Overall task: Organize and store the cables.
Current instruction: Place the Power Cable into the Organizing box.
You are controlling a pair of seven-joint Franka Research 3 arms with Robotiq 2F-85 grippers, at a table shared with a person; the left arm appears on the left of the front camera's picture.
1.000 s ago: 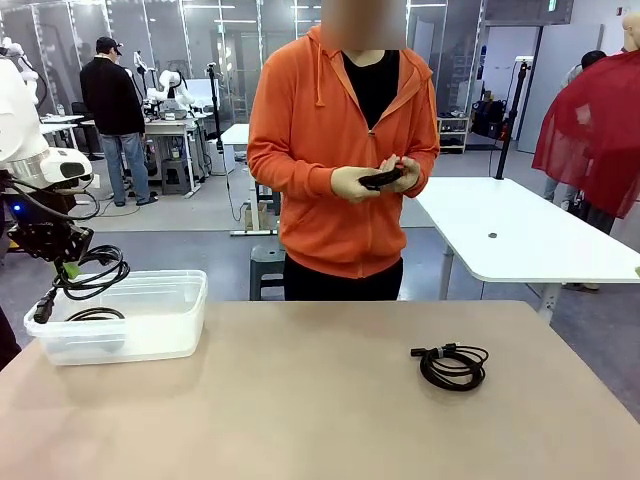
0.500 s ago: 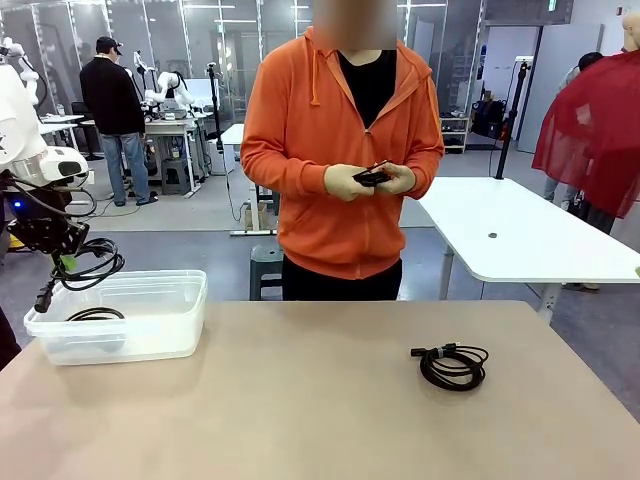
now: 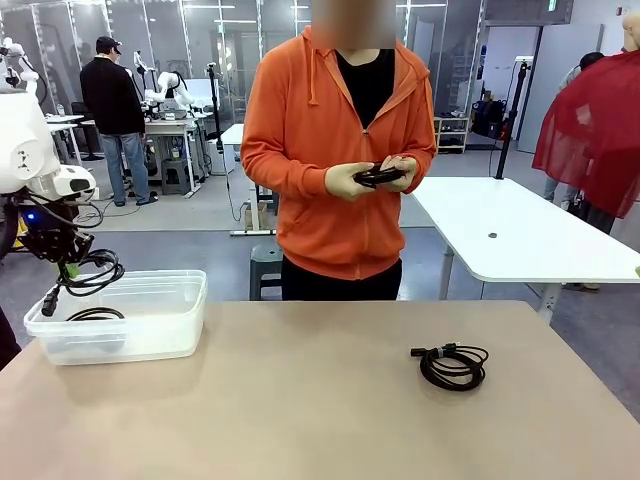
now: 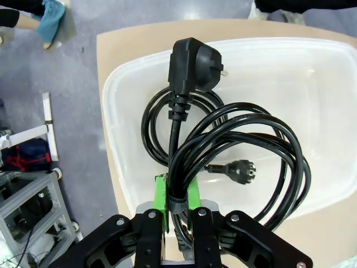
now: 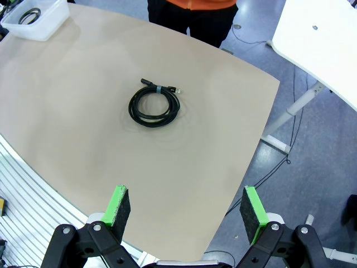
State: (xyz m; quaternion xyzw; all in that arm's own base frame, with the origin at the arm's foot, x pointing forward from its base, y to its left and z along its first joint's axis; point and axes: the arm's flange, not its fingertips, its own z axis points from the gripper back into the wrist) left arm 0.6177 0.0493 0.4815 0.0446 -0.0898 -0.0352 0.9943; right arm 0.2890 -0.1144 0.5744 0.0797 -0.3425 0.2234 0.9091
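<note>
Left gripper (image 4: 177, 196) clamps a coiled cord (image 4: 248, 134) over the bin (image 4: 312, 61), plug (image 4: 192, 64) dangling at 12 o'clock; best lowered centrally before letting go. Right gripper (image 5: 186, 205) gapes, empty.

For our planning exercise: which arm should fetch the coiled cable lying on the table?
Right. The right gripper is open, looking down on that coiled cable; the left gripper is shut on a power cable over the bin.

We find no text, label, brand, number or sign that can be read in any view; a small green panel (image 3: 551, 5) at the top edge of the front view, high at the far end of the room, may be a sign, but it is too small for us to read.
</note>
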